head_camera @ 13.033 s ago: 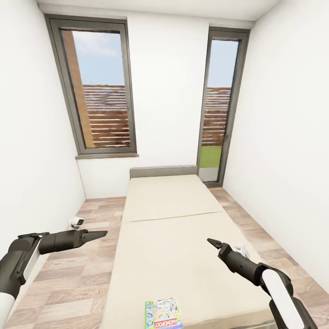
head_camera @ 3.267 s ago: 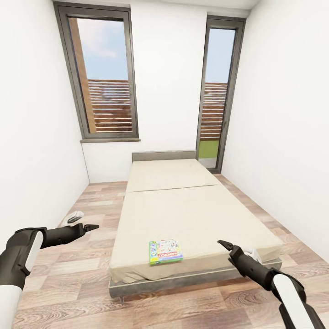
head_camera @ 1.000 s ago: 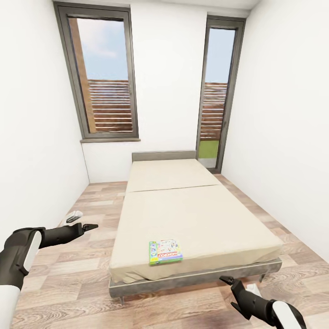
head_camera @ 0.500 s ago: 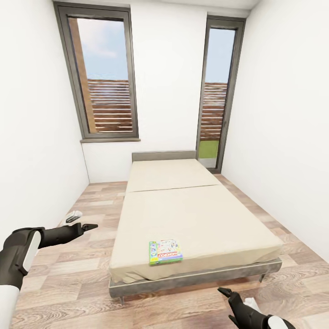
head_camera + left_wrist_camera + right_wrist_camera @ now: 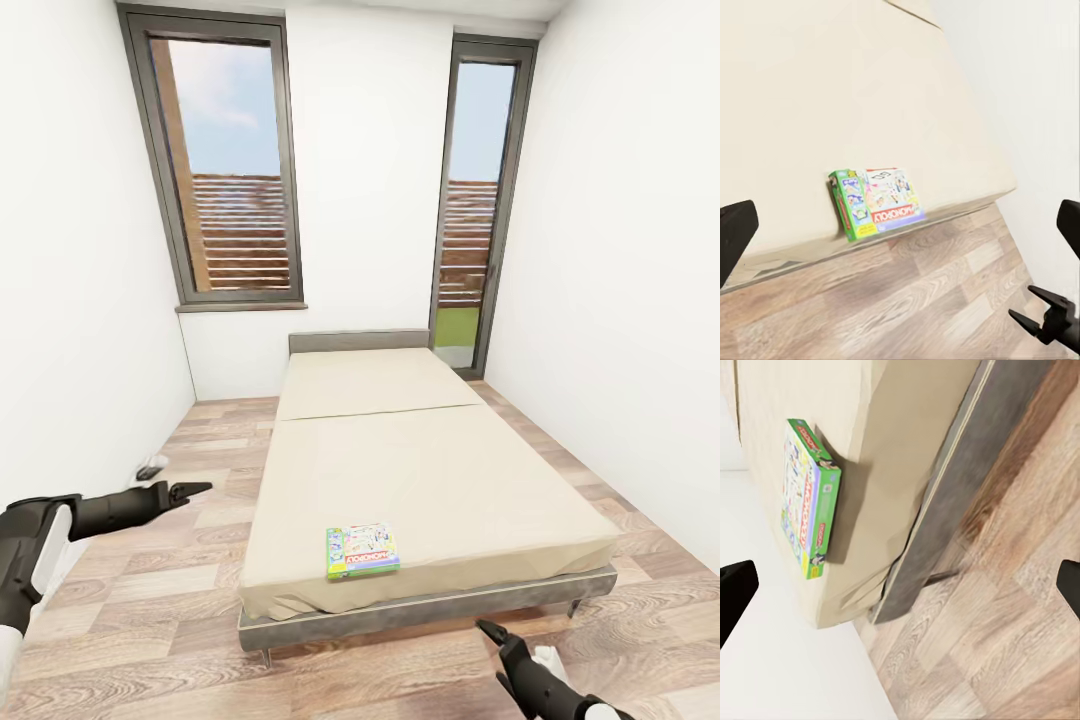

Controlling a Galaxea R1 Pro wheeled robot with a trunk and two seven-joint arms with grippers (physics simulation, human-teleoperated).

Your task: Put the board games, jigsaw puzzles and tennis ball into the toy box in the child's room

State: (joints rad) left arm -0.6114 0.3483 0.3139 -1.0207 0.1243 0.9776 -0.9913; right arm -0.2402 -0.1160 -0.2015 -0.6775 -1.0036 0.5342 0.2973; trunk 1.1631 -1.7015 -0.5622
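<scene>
One board game (image 5: pixel 362 550), a white-green box with a red logo, lies flat on the beige bed (image 5: pixel 430 470) near its foot edge. The left wrist view shows the same board game (image 5: pixel 876 201), and so does the right wrist view (image 5: pixel 810 499). My left gripper (image 5: pixel 195 489) hovers open over the floor, left of the bed. Low in front of the bed's foot, my right gripper (image 5: pixel 487 630) is open and holds nothing. The table, toy box, jigsaw puzzles and tennis ball are out of view.
The bed's dark grey frame (image 5: pixel 420 605) stands on short legs on a wood floor (image 5: pixel 150 620). White walls close in on both sides. A tall window (image 5: pixel 235 170) and a glass door (image 5: pixel 470 250) are in the far wall. Floor strips run along each side of the bed.
The view backed away from the bed earlier on. Over the last second my right arm stayed near the picture's bottom edge and my left arm drew slightly left. The board game has not moved.
</scene>
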